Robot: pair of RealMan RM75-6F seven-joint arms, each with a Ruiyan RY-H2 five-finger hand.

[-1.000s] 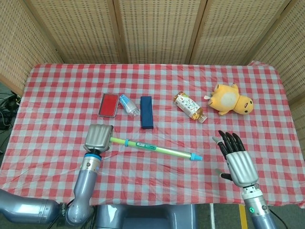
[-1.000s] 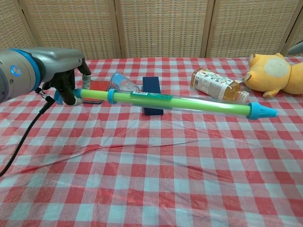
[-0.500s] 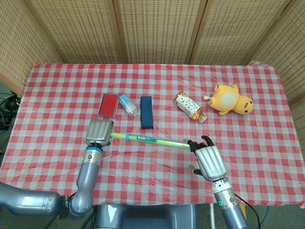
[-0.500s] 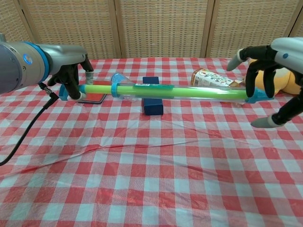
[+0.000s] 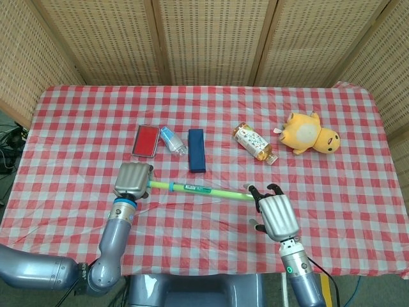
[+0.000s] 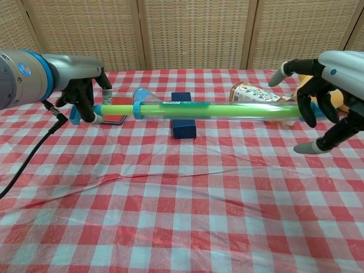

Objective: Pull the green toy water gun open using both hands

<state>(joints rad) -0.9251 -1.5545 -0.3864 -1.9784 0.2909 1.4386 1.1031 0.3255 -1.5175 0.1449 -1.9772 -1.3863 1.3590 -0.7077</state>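
Holding the green toy water gun [image 5: 203, 190] by its handle end, the left hand [image 5: 131, 180] keeps its fingers closed around the thin green rod. In the chest view this hand [image 6: 84, 96] grips just beside the blue ring on the tube, and the gun [image 6: 216, 111] hangs level above the worktop [image 5: 77, 147], which is covered with a red and white checked cloth.

At the other end, the right hand [image 5: 273, 211] has its fingers curled over the tube near the blue nozzle. In the chest view the right hand [image 6: 324, 85] shows dark fingers wrapped over the tube while the thumb points away below, so I cannot tell if the grip is really firm.

A small label sits on the gun's barrel, but its writing is too small to read.

Behind the gun lie a red flat case [image 5: 146, 140], a small clear bottle [image 5: 172, 139] with a blue label, and a dark blue box [image 5: 196, 150]. More to the right are a drink bottle [image 5: 254, 142] with a patterned label, also not readable, and a yellow plush toy [image 5: 309, 133]. All of them rest on the cloth, apart from the gun.
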